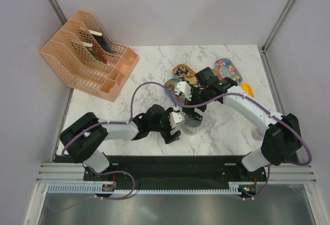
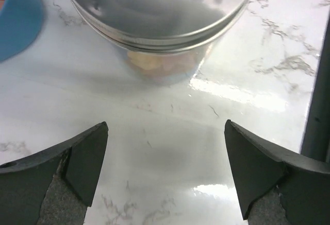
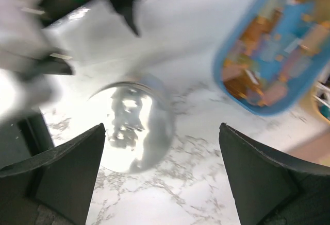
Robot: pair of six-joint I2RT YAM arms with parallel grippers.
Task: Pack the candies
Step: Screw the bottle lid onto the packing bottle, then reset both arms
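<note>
A clear jar (image 1: 192, 128) with a shiny metal lid (image 3: 134, 127) stands on the marble table near the front middle. Candies show through its glass in the left wrist view (image 2: 154, 65). More candies (image 1: 228, 71) lie in a blue oval tray (image 3: 273, 55) at the back right. My left gripper (image 1: 177, 130) is open and empty just left of the jar, its fingertips (image 2: 93, 148) short of it. My right gripper (image 1: 192, 109) is open and empty above the jar, and the lid lies below its left finger (image 3: 72, 168).
A second blue tray (image 1: 171, 86) and an orange tray of dark sweets (image 1: 183, 71) lie behind the jar. A yellow-orange scoop (image 1: 247, 88) lies at the right. A peach file organiser (image 1: 87, 55) stands at the back left. The cage posts frame the table.
</note>
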